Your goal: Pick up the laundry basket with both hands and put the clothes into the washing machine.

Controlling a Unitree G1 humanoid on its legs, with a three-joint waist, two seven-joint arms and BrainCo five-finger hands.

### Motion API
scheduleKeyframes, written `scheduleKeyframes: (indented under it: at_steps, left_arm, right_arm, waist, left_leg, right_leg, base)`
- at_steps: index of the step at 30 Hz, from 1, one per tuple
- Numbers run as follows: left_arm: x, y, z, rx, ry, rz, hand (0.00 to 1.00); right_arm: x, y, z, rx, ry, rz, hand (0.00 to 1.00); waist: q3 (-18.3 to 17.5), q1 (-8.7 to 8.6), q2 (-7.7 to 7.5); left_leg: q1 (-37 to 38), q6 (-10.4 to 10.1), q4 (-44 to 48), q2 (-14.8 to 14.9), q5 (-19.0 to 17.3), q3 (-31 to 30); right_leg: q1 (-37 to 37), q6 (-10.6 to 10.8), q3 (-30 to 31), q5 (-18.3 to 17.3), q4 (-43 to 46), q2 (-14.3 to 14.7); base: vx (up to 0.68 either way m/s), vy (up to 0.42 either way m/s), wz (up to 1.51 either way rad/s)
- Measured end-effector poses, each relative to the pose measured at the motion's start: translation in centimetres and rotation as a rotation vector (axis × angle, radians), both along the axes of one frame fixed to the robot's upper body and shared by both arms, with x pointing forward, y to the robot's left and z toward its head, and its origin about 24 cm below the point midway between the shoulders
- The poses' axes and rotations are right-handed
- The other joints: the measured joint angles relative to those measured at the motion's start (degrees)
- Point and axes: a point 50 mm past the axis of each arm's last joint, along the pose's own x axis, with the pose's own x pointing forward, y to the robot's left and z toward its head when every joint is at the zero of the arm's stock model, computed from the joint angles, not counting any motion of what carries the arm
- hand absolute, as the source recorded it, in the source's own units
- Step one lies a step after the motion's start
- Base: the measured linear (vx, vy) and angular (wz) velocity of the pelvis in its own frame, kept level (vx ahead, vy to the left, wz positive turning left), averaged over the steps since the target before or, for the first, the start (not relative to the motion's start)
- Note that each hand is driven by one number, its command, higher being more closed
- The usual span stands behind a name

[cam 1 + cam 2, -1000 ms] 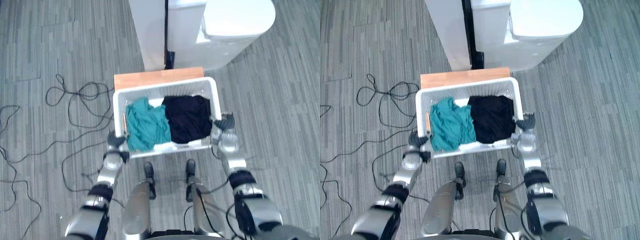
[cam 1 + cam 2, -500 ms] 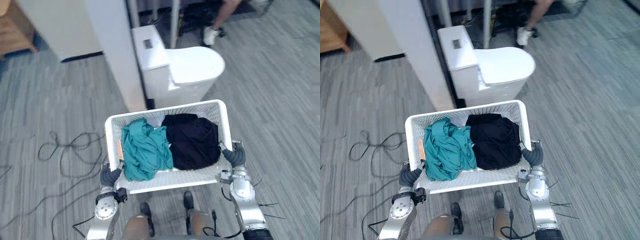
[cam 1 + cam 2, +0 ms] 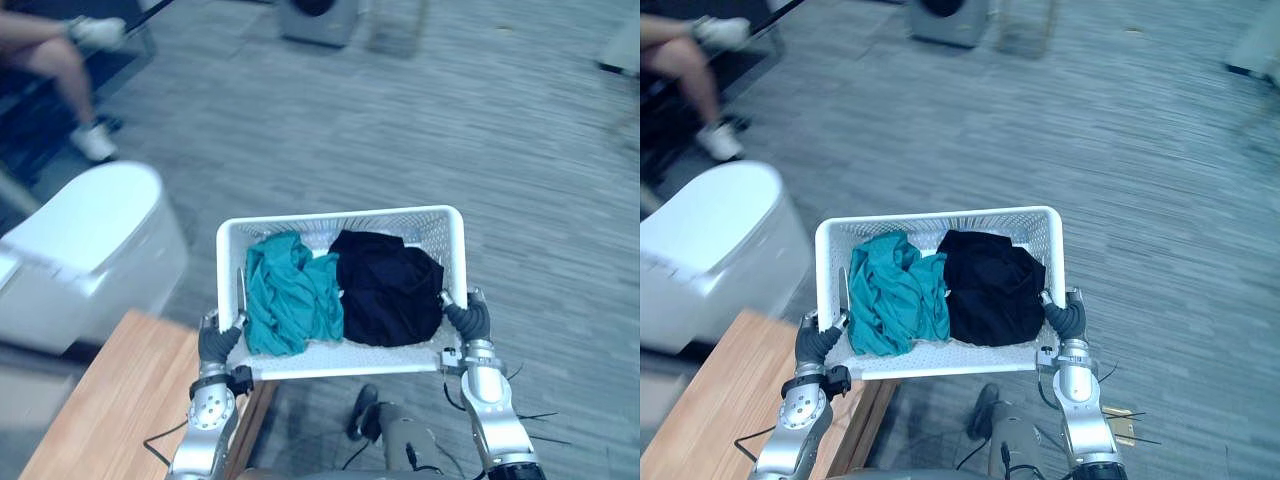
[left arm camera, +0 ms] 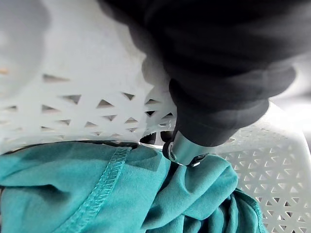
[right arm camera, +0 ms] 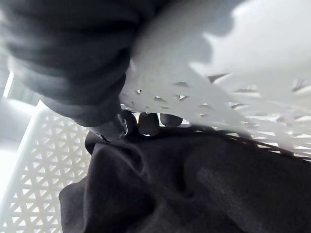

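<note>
White laundry basket (image 3: 340, 217) held in front of the robot, left hand (image 3: 213, 343) and right hand (image 3: 470, 320) each clenched over a side rim, teal garment (image 3: 290, 295) in the left half, black garment (image 3: 385, 285) in the right, wooden bench (image 3: 110, 400) below-left.

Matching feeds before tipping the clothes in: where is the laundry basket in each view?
Left eye view: laundry basket at centre.
Right eye view: its rim at centre, slightly left.
Left wrist view: its white wall behind the teal garment.
Right wrist view: its wall beside the black garment.
Shared landmark: the white perforated lattice.
</note>
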Motion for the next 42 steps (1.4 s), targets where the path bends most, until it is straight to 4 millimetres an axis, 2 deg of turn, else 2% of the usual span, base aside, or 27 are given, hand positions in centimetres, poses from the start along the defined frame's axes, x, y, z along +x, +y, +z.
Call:
scheduleKeyframes:
  at_steps: [3,5,6,7,8,10,13,14,15,16,18,22,24,26,27,28,29,30,31,32,33,35,37,39,40,41,42]
  left_arm:
    - [-0.8,-0.3,-0.8,-0.019,0.034,0.013,1.0]
    - [-0.9,-0.1,-0.9,-0.018,0.04,0.019,1.0]
    - [-0.9,-0.1,-0.9,-0.022,0.039,0.026,1.0]
    - [-0.9,-0.1,-0.9,-0.023,0.039,0.029,1.0]
    - [-1.1,0.0,-1.0,-0.028,0.042,0.038,1.0]
    - [-1.3,0.1,-1.1,-0.03,0.048,0.05,1.0]
    - [-1.1,0.0,-1.0,-0.025,0.05,0.047,1.0]
    - [-1.5,0.0,-1.4,-0.028,0.069,0.05,1.0]
    - [-1.9,0.1,-1.9,-0.026,0.103,0.052,1.0]
    - [-2.3,0.3,-2.1,-0.015,0.127,0.048,1.0]
    - [-2.7,0.7,-2.4,0.014,0.156,0.04,1.0]
    - [-1.5,0.8,-1.6,0.054,0.12,-0.005,1.0]
    - [-0.9,0.4,-1.3,0.073,0.103,-0.036,1.0]
    - [-0.8,0.4,-1.3,0.088,0.105,-0.053,1.0]
    - [-0.8,0.1,-1.4,0.08,0.11,-0.056,1.0]
    - [-0.7,-0.3,-1.7,0.068,0.12,-0.061,1.0]
    - [-0.6,-0.8,-1.8,0.052,0.122,-0.063,1.0]
    - [-0.6,-1.2,-1.9,0.041,0.123,-0.066,1.0]
    - [-0.6,-1.3,-2.1,0.033,0.129,-0.064,1.0]
    - [-0.9,-1.3,-2.3,0.025,0.137,-0.054,1.0]
    - [-1.0,-1.3,-2.4,0.023,0.142,-0.05,1.0]
    - [-1.1,-1.1,-2.2,0.022,0.134,-0.045,1.0]
    - [-1.2,-1.0,-1.7,0.019,0.102,-0.037,1.0]
    - [-1.1,-0.9,-1.2,0.017,0.078,-0.033,1.0]
    - [-1.2,-0.9,-1.2,0.016,0.076,-0.029,1.0]
    - [-1.5,-0.8,-1.1,0.015,0.075,-0.02,1.0]
    - [-1.7,-0.8,-1.0,0.017,0.071,-0.019,1.0]
  right_arm:
    - [0.0,-0.1,-0.1,-0.023,0.016,0.017,1.0]
    - [0.0,0.0,-0.1,-0.028,0.024,0.029,1.0]
    - [0.1,0.2,-0.1,-0.028,0.022,0.037,1.0]
    - [0.1,0.2,0.0,-0.03,0.02,0.04,1.0]
    - [0.3,0.3,0.0,-0.033,0.019,0.047,1.0]
    - [0.3,0.6,0.0,-0.033,0.015,0.053,1.0]
    - [0.4,0.5,-0.5,-0.028,0.035,0.042,1.0]
    - [0.3,0.6,-0.9,-0.022,0.053,0.041,1.0]
    - [0.1,0.6,-1.8,-0.013,0.089,0.038,1.0]
    - [-0.1,0.8,-2.5,0.0,0.121,0.036,1.0]
    - [-0.6,1.0,-3.5,0.017,0.167,0.035,1.0]
    - [-0.6,0.7,-3.3,0.024,0.152,0.021,1.0]
    - [-0.7,0.2,-3.4,0.053,0.152,-0.005,1.0]
    - [-1.2,0.1,-3.4,0.056,0.154,-0.009,1.0]
    - [-1.5,0.0,-3.4,0.053,0.154,-0.012,1.0]
    - [-1.5,-0.6,-3.4,0.035,0.163,-0.022,1.0]
    - [-1.6,-0.8,-3.4,0.028,0.168,-0.027,1.0]
    - [-1.5,-1.2,-3.2,0.017,0.164,-0.029,1.0]
    - [-1.5,-1.3,-3.1,0.013,0.161,-0.026,1.0]
    - [-1.5,-1.2,-3.1,0.016,0.161,-0.023,1.0]
    - [-1.6,-1.1,-3.0,0.033,0.153,-0.027,1.0]
    - [-1.6,-0.9,-2.5,0.038,0.129,-0.021,1.0]
    - [-1.4,-0.8,-1.8,0.037,0.1,-0.014,1.0]
    - [-0.4,-0.9,-1.0,0.023,0.064,0.003,1.0]
    - [0.0,-0.9,-0.8,0.017,0.059,0.011,1.0]
    - [0.6,-0.7,-0.7,0.007,0.056,0.026,1.0]
    - [0.8,-0.7,-0.8,-0.003,0.063,0.033,1.0]
  waist:
    - [0.13,1.54,-0.17]
    - [0.19,2.88,-0.09]
    - [0.2,2.98,0.08]
    - [0.18,2.97,0.47]
    - [0.21,3.71,0.89]
    - [-0.9,4.04,0.61]
    - [-1.18,4.1,-0.78]
    - [-1.15,4.09,-1.11]
    - [-1.06,3.83,-1.26]
    - [-0.82,3.62,-1.57]
    - [-0.66,2.46,-1.27]
    - [-0.4,1.57,-0.29]
    - [0.2,-0.06,0.76]
    - [-0.13,-0.79,-0.48]
    - [0.05,-0.95,-0.73]
    - [-0.29,-0.91,1.33]
    - [-0.38,-1.19,2.27]
    - [0.18,-1.13,4.32]
    - [0.66,-0.37,5.15]
    - [0.78,0.81,5.7]
    - [1.22,1.58,5.68]
    - [2.09,2.86,4.34]
    - [2.38,4.05,3.57]
    - [2.75,5.83,2.66]
    - [2.71,6.04,2.87]
    - [2.44,6.54,3.57]
    - [2.31,7.22,4.09]
  left_leg:
    - [-6.6,-1.36,-9.37,-12.05,-1.49,-13.17]
    - [-9.76,-2.5,-18.95,-15.93,-0.81,-18.14]
    - [-11.3,-6.15,-27.33,-17.09,1.43,-20.12]
    - [-11.55,-7.78,-32.08,-17.14,2.78,-20.32]
    - [-11.04,-8.17,-36.57,-16.96,8.63,-19.44]
    - [-10.06,-4.05,-37.16,-17.89,12.06,-18.5]
    - [-8.66,1.0,-34.72,-19.89,8.66,-16.48]
    - [-6.93,1.99,-34.44,-21.07,7.16,-15.97]
    - [-3.82,2.74,-34.36,-22.74,5.24,-15.96]
    - [-0.43,3.66,-34.93,-24.05,4.03,-16.55]
    - [6.61,4.73,-37.12,-25.31,1.77,-18.45]
    - [14.46,3.61,-45.09,-23.47,0.99,-23.0]
    - [18.68,0.56,-46.91,-20.22,-0.69,-23.96]
    - [22.05,-2.4,-46.88,-20.05,-2.35,-24.15]
    - [25.55,-4.6,-46.06,-19.39,-3.79,-24.54]
    - [25.49,-5.57,-41.05,-16.94,-3.68,-24.64]
    - [23.83,-6.84,-35.93,-15.97,-2.86,-24.61]
    - [17.71,-8.64,-20.62,-12.93,3.42,-23.76]
    - [13.24,-8.4,-9.76,-10.83,14.56,-22.66]
    - [8.89,-9.13,-0.28,-8.5,21.52,-21.95]
    - [3.14,-8.17,10.43,-6.1,17.6,-20.53]
    - [-3.38,-4.11,14.4,-6.45,11.34,-16.92]
    - [-9.53,-3.29,8.26,-8.67,6.45,-13.76]
    - [-14.98,-3.69,-14.09,-13.91,5.43,-12.49]
    - [-15.61,-5.32,-22.21,-14.74,6.64,-12.73]
    - [-15.7,-9.15,-37.18,-14.96,10.43,-12.97]
    - [-16.04,-9.06,-39.4,-14.32,15.72,-11.88]
  right_leg:
    - [4.94,-0.62,5.61,0.39,-4.77,0.32]
    - [8.36,-0.54,8.34,0.37,-9.15,0.41]
    - [10.54,-0.47,9.84,0.36,-12.22,0.62]
    - [11.66,-0.39,10.73,0.36,-13.64,1.02]
    - [13.79,1.02,13.37,0.25,-15.87,1.61]
    - [15.06,4.31,16.43,0.7,-17.49,1.13]
    - [12.73,9.51,16.66,-4.09,-8.67,-2.36]
    - [10.0,12.87,17.97,-6.35,0.46,-3.54]
    - [5.63,18.52,18.37,-8.56,15.35,-5.58]
    - [2.24,19.37,17.99,-7.39,26.23,-7.67]
    - [-1.97,13.34,14.24,-9.82,39.15,-10.37]
    - [-9.31,8.96,8.83,-12.19,26.26,-9.45]
    - [-11.33,10.07,10.38,-3.09,1.85,-6.85]
    - [-11.28,10.15,13.06,3.19,-9.85,-7.18]
    - [-11.45,9.13,14.32,9.9,-8.88,-7.26]
    - [-12.6,8.09,13.26,13.65,-1.48,-6.23]
    - [-12.8,7.6,12.18,13.41,1.8,-5.24]
    - [-11.22,5.64,10.22,8.17,5.54,-2.95]
    - [-8.48,4.45,9.86,5.71,5.68,-1.47]
    - [-4.98,3.72,9.6,3.43,4.91,0.25]
    - [0.13,2.64,9.4,1.09,3.66,1.55]
    - [8.31,1.82,10.91,-1.24,0.03,1.75]
    - [15.01,2.73,12.35,-2.44,-5.33,1.07]
    - [21.13,4.31,15.3,-4.06,-10.7,-1.16]
    - [22.71,4.81,16.02,-4.39,-12.26,-1.64]
    - [25.9,6.2,17.54,-5.34,-15.15,-1.99]
    - [28.26,7.36,18.96,-6.7,-16.65,-2.08]
  base:
    - [0.29,0.109,-1.45]
    - [0.29,0.159,-1.17]
    - [0.29,0.168,-0.95]
    - [0.38,0.22,-0.88]
    - [0.44,0.235,-0.92]
    - [0.39,0.215,-0.61]
    - [0.36,0.222,-0.03]
    - [0.5,0.272,0.02]
    - [0.42,0.215,0.15]
    - [0.56,0.22,0.34]
    - [0.56,0.092,0.47]
    - [0.56,-0.048,0.52]
    - [0.57,-0.123,0.59]
    - [0.66,-0.203,0.39]
    - [0.92,-0.316,0.32]
    - [0.8,-0.284,0.29]
    - [0.78,-0.304,0.25]
    - [0.72,-0.296,0.03]
    - [0.85,-0.339,-0.17]
    - [0.83,-0.282,-0.28]
    - [0.68,-0.204,-0.19]
    - [0.61,-0.123,-0.15]
    - [0.66,-0.036,-0.22]
    - [0.7,0.089,-0.49]
    - [0.63,0.171,-0.63]
    - [0.65,0.241,-0.62]
    - [0.67,0.268,-0.66]
